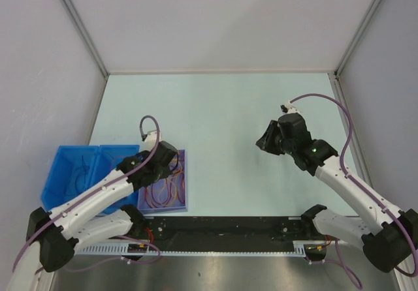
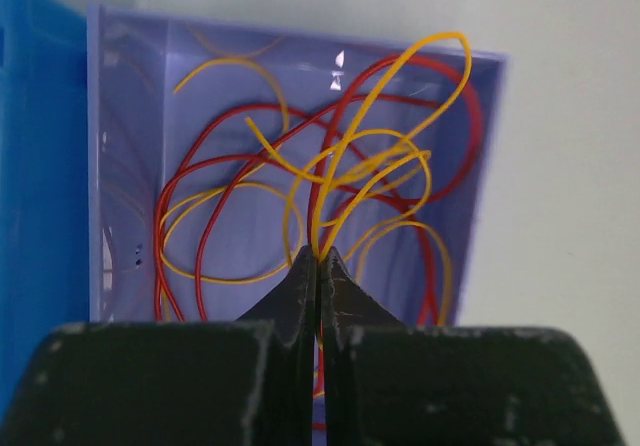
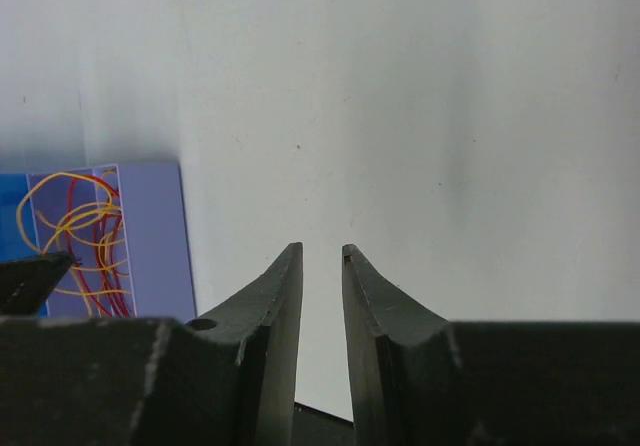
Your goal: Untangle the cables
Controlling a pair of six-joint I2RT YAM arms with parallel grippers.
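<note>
— Cables (image 2: 340, 166): how many were there?
— One tangle of red and yellow loops lay in the single purple tray (image 1: 183, 173), at the near left of the desk (image 1: 222, 115). The strands crossed too much for a count. A few thin dark ones lay in the left of two blue bins (image 1: 65, 155), just left of the tray.
— Which way did they run?
— The loops stretched mostly near to far, along the tray's long axis. Some yellow strands rose from the left hand (image 2: 318, 261) toward the tray's far wall.
— And the two hands?
— The left one was closed tight, pinching those cables over the tray's far half. The right hand (image 3: 322, 256) hung above the desk, well to the right, with its jaws slightly apart.
</note>
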